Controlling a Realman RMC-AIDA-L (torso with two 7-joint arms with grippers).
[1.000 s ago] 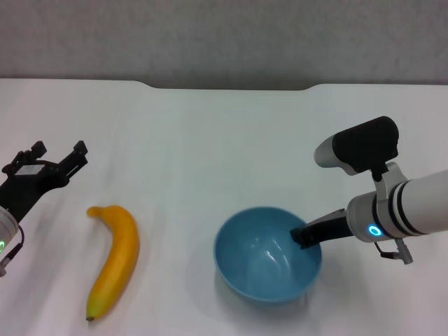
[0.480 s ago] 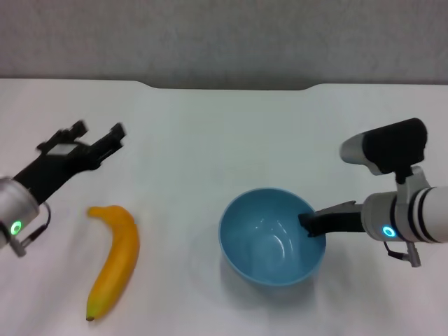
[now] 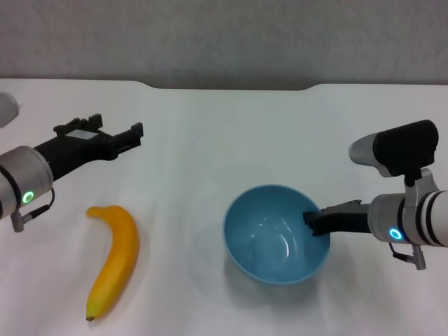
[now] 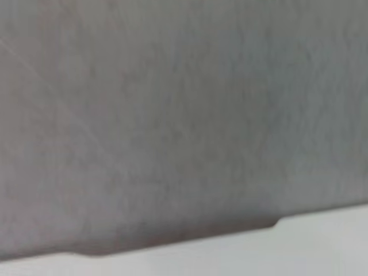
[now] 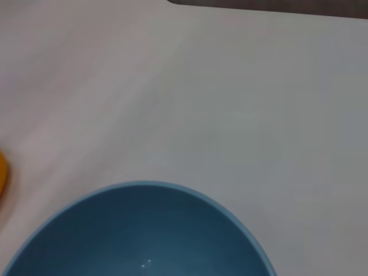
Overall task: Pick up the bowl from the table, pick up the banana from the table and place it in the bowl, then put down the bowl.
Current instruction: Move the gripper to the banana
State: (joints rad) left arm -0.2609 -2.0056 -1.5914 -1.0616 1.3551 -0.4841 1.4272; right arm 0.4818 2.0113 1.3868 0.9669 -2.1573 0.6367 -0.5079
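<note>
We've got the right gripper (image 3: 313, 222) pinching the bowl (image 3: 276, 234) by its right rim so it's carried, while our left gripper (image 3: 115, 136), fingers spread wide, hangs beyond the banana (image 3: 114, 259).

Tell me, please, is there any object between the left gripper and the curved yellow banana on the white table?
Nothing visible stands between them. The left gripper hangs above bare white table, behind the curved yellow banana, which lies alone. The glossy light-blue bowl is off to the side, with the right gripper at its rim.
</note>
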